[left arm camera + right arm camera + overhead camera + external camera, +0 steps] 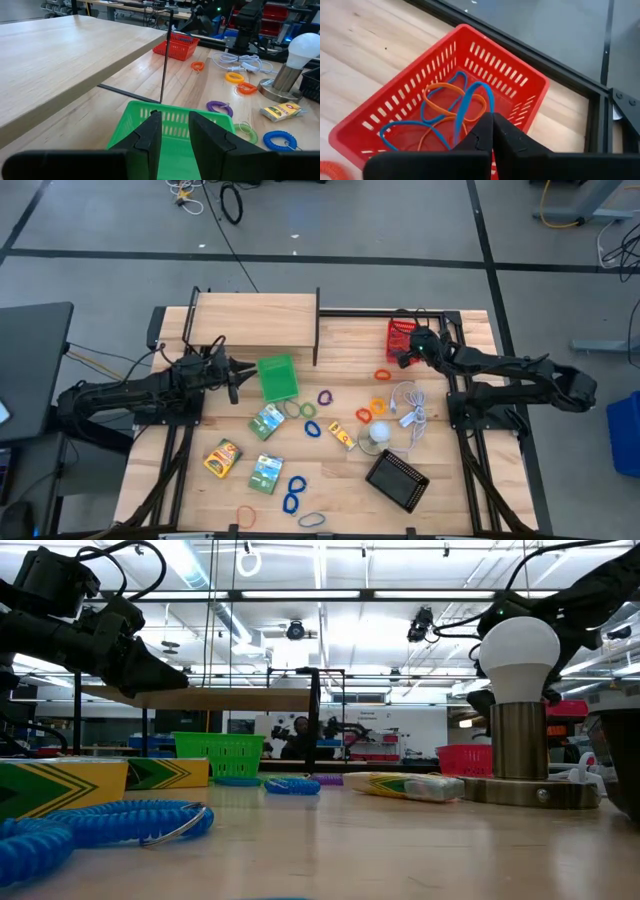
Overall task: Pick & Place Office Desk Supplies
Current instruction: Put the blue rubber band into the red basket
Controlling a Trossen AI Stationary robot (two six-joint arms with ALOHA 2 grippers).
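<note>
My right gripper (pixel 492 120) hangs over the red mesh basket (pixel 395 112) at the table's far right (pixel 402 335), shut on a blue rubber band (pixel 465 107). More blue and orange bands (pixel 437 90) lie on the basket floor. My left gripper (pixel 175 127) stands open at the left (pixel 232 375), level, at the near rim of the green basket (pixel 210 120), with nothing between its fingers. Coloured coil loops (pixel 293 492), green and yellow packets (pixel 266 472) and a small yellow piece (pixel 342 436) lie scattered on the table's middle and front. My right gripper pinches the blue band at the top of its loop (pixel 489 100) between its two fingertips. The fingers slant down from above into the basket's mouth. The band hangs below them, slack, with its lower part (pixel 395 131) on the basket floor among the other bands.
A raised wooden shelf (pixel 255 320) on black posts stands at the far left. A white bulb-shaped lamp (pixel 378 432) with white cord (pixel 412 412) and a black mesh basket (pixel 397 480) sit at the right front. The table's near left corner has free room.
</note>
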